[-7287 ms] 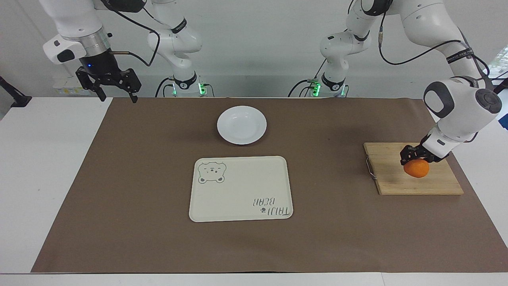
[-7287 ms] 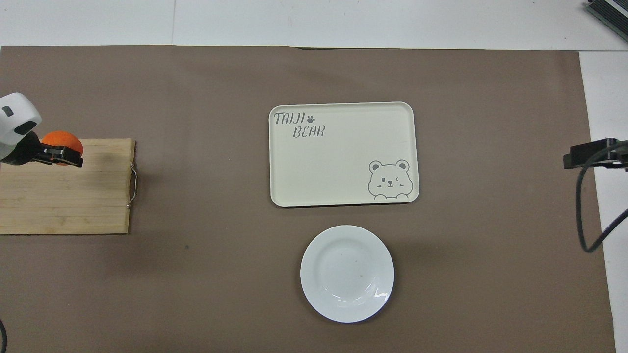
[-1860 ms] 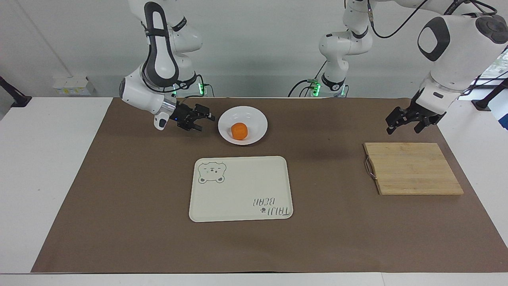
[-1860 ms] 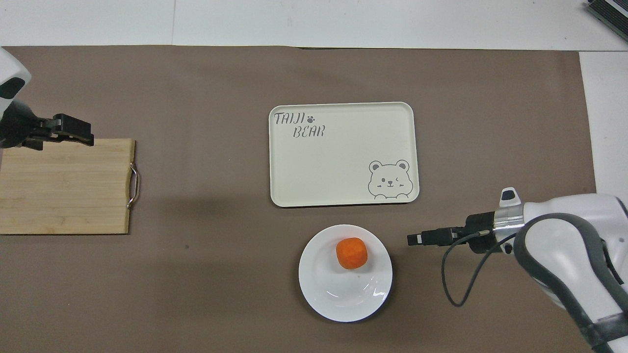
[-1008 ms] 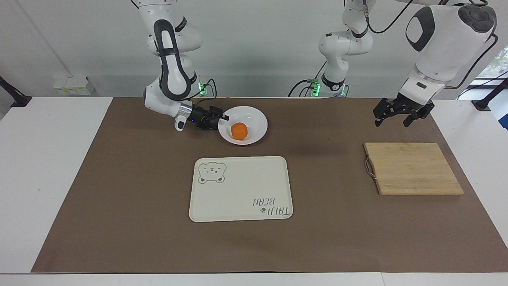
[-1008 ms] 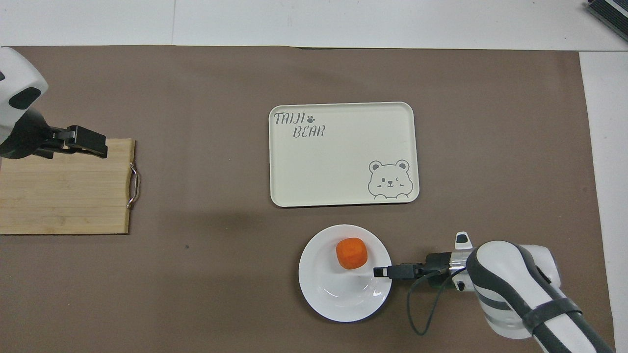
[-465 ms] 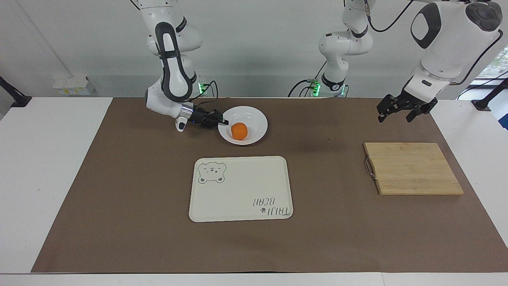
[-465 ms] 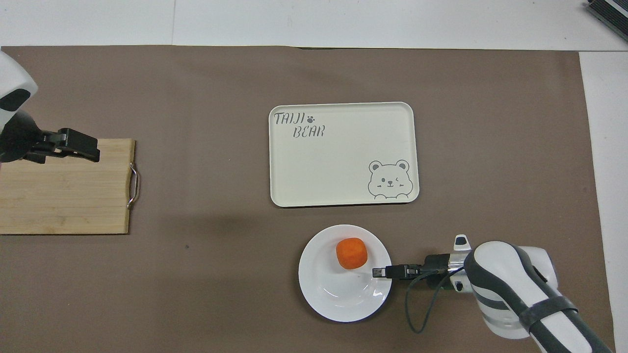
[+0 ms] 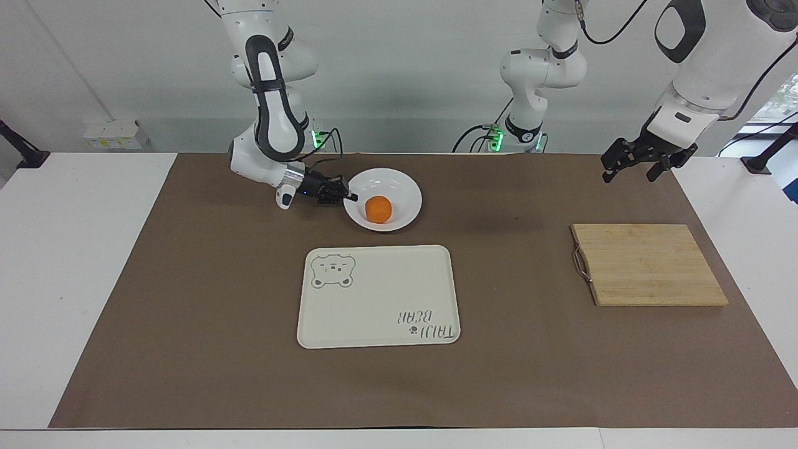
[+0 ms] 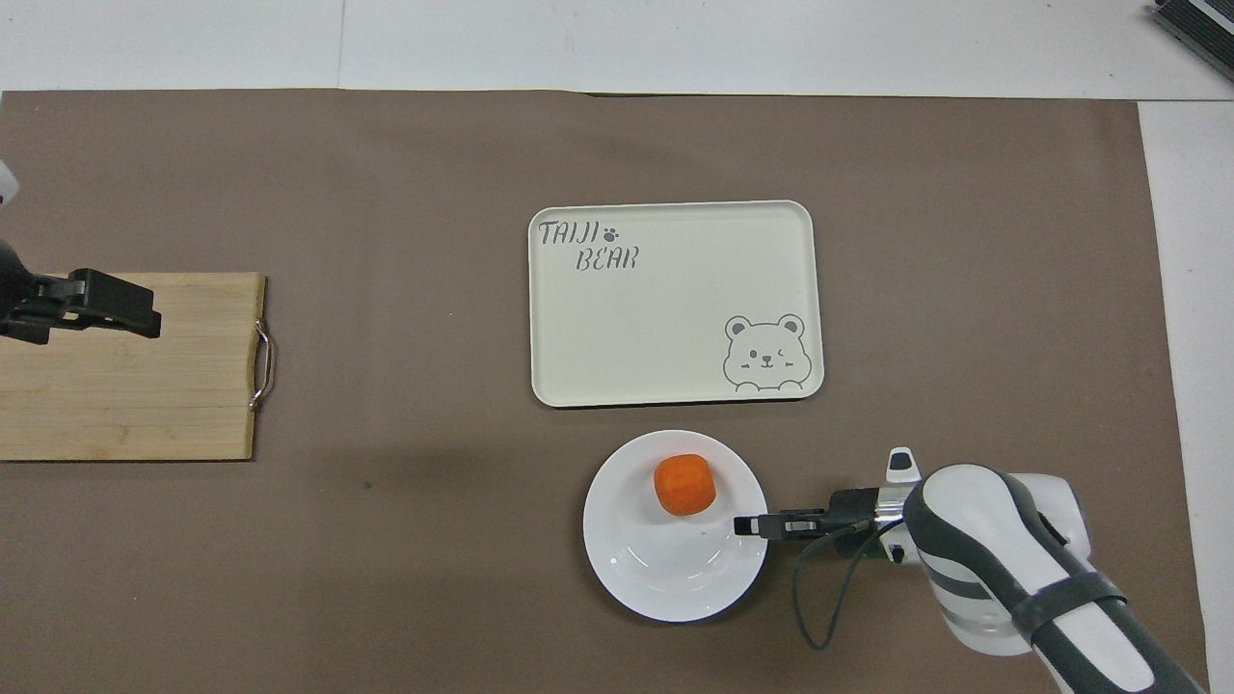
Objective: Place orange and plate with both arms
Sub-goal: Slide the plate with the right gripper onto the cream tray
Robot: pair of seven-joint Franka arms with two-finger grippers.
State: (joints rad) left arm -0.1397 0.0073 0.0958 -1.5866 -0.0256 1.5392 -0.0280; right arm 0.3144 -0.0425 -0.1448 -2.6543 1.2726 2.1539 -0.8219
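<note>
Brown paper covers the table. On it, the small bright-orange fruit sits in the glossy white round plate, whose rim is clamped by the right gripper. The left gripper, fingers spread, is half cut off overhead above the wooden board.

A bright orange sits in the glossy white plate on brown paper.

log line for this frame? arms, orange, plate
right gripper: shut on plate rim | orange: in plate | left gripper: open, waiting in the air
</note>
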